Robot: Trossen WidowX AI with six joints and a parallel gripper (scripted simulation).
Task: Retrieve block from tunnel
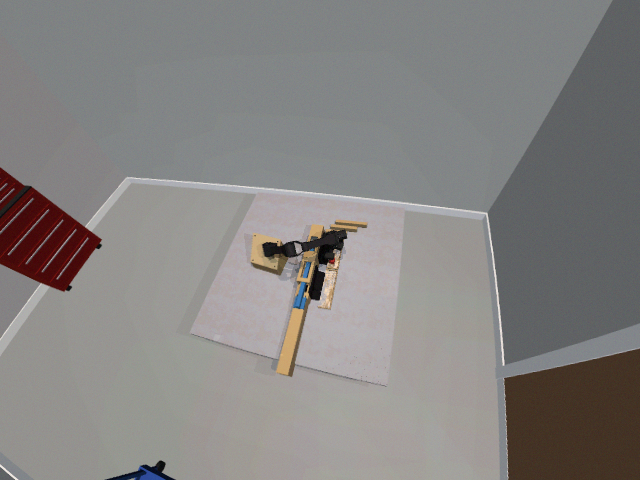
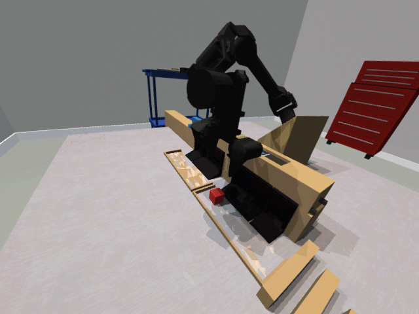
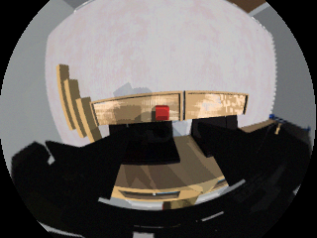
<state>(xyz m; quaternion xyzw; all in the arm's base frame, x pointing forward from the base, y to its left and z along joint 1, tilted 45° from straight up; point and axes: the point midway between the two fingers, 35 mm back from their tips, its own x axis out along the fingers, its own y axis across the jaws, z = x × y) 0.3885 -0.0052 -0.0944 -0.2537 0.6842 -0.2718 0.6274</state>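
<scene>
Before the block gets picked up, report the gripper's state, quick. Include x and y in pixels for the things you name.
Gripper [image 2: 224, 180]: open, nothing between the jaws; the red block [image 1: 331, 260] [image 2: 216, 195] [image 3: 161, 112] is outside them.

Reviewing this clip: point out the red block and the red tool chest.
red block [image 1: 331, 260] [image 2: 216, 196] [image 3: 161, 112]: top, exterior and wrist views, its visible middle
red tool chest [image 1: 47, 242] [image 2: 366, 111]: top and exterior views, its drawer front

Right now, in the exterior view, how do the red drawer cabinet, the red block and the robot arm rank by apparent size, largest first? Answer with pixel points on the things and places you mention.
1. Robot arm [image 1: 323, 241] [image 2: 226, 91]
2. Red drawer cabinet [image 1: 46, 240] [image 2: 368, 113]
3. Red block [image 1: 331, 260] [image 2: 216, 196] [image 3: 161, 112]
</scene>
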